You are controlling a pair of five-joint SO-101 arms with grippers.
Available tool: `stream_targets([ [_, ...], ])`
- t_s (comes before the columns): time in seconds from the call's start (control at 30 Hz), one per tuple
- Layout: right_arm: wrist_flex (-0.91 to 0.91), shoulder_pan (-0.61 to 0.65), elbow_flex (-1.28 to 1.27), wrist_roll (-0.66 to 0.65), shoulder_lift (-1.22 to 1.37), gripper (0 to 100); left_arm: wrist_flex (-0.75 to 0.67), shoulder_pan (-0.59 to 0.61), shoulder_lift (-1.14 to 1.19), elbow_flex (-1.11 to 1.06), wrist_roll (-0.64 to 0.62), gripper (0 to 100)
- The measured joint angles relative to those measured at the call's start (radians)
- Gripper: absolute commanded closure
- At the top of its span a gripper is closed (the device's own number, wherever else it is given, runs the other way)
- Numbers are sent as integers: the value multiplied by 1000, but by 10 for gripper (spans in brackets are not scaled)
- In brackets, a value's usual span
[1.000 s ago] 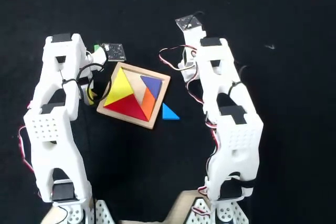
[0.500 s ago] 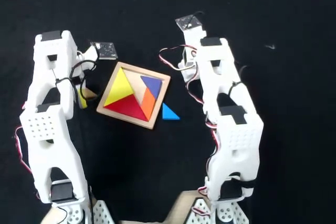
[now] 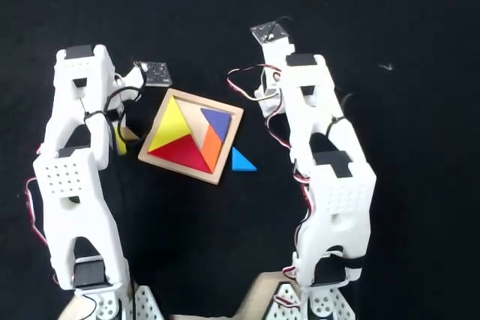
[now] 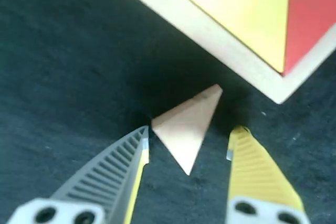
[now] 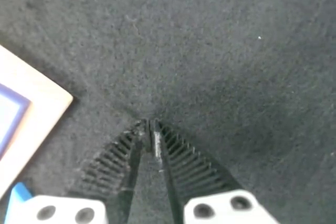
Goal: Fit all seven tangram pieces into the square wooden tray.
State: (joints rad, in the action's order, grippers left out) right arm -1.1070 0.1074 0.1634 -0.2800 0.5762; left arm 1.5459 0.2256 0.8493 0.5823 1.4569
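The square wooden tray (image 3: 180,168) lies tilted between the two arms. It holds a yellow triangle (image 3: 171,124), a red triangle (image 3: 184,155), an orange piece (image 3: 212,145) and a dark blue piece (image 3: 216,119). A light blue triangle (image 3: 241,160) lies on the cloth just outside the tray's right side. A small tan triangle (image 4: 186,128) rests on the cloth beside the tray's corner (image 4: 281,85). My left gripper (image 4: 191,132) is open, with one finger on each side of the tan triangle. My right gripper (image 5: 149,125) is shut with nothing in it, over bare cloth near the tray's edge (image 5: 31,103).
Black cloth covers the whole table. The left arm (image 3: 75,148) stands left of the tray and the right arm (image 3: 319,133) right of it. Bare wood (image 3: 196,112) shows inside the tray near its far corner. Open cloth lies in front of the tray.
The left arm shifted a little left, away from the tray, then edged back slightly. The tan triangle now shows beside the tray's left corner. The right arm kept still.
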Motion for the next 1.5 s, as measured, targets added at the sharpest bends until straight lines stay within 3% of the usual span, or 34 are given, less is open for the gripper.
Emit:
stream_targets([
  [0.57,0,0,0,0,0,987,-9,-28,2,35,6,755],
  [0.8,0,0,0,0,0,987,-9,-28,2,35,6,877],
  [1.13,0,0,0,0,0,987,-3,-28,2,35,6,877],
  [1.33,0,0,0,0,0,987,175,-31,3,141,6,877],
  [1.5,0,0,0,0,0,987,196,-40,2,209,-34,877],
])
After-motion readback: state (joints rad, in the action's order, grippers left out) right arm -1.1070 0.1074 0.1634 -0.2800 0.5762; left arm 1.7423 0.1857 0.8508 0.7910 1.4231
